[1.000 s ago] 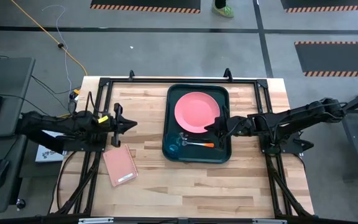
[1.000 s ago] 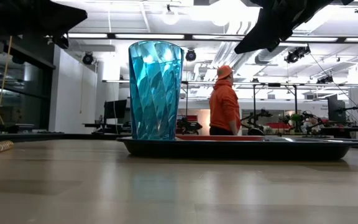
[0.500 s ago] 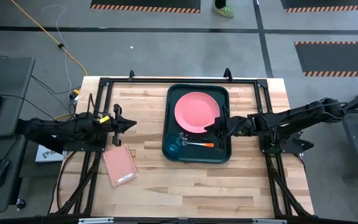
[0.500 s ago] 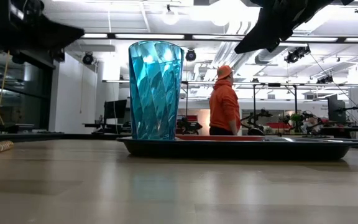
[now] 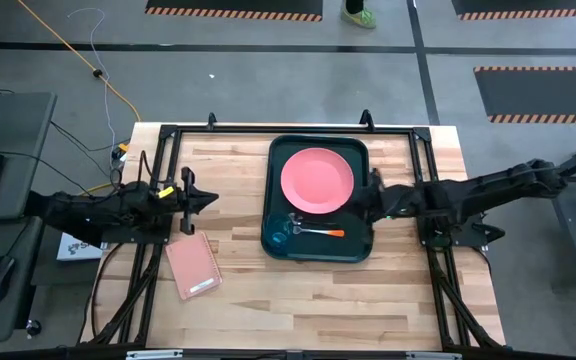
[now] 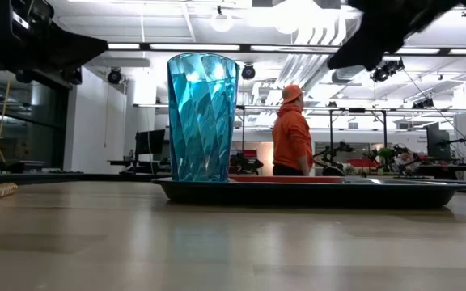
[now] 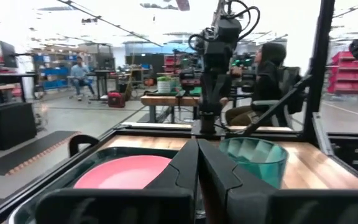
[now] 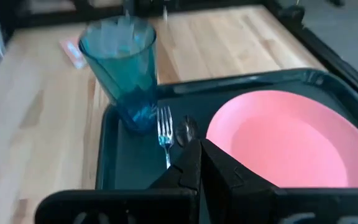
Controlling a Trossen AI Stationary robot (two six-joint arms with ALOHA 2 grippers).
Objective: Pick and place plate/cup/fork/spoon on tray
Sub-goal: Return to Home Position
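The dark tray (image 5: 271,190) lies at the table's middle. The pink plate (image 5: 317,180) rests flat on its far half. On its near half the teal cup (image 5: 280,236) stands upright, with the orange-handled fork (image 5: 328,232) and the dark spoon (image 8: 186,130) lying beside it. My right gripper (image 5: 352,206) hovers shut over the tray's right rim, slanting down, with nothing between its fingers (image 8: 199,149). My left gripper (image 5: 215,200) is shut and held about level at the table's left side, pointing at the tray, well apart from it (image 7: 197,146).
A pink notebook (image 5: 193,268) lies on the wood near the table's front left. Black frame rails (image 5: 288,130) run along the table's edges. In the low view a person in orange (image 6: 291,133) stands in the room beyond the table.
My right gripper has drawn back from over the tray toward the table's right edge, staying shut. My left arm has sunk a little at the table's left. The plate, cup, fork and spoon have stayed where they were on the tray.
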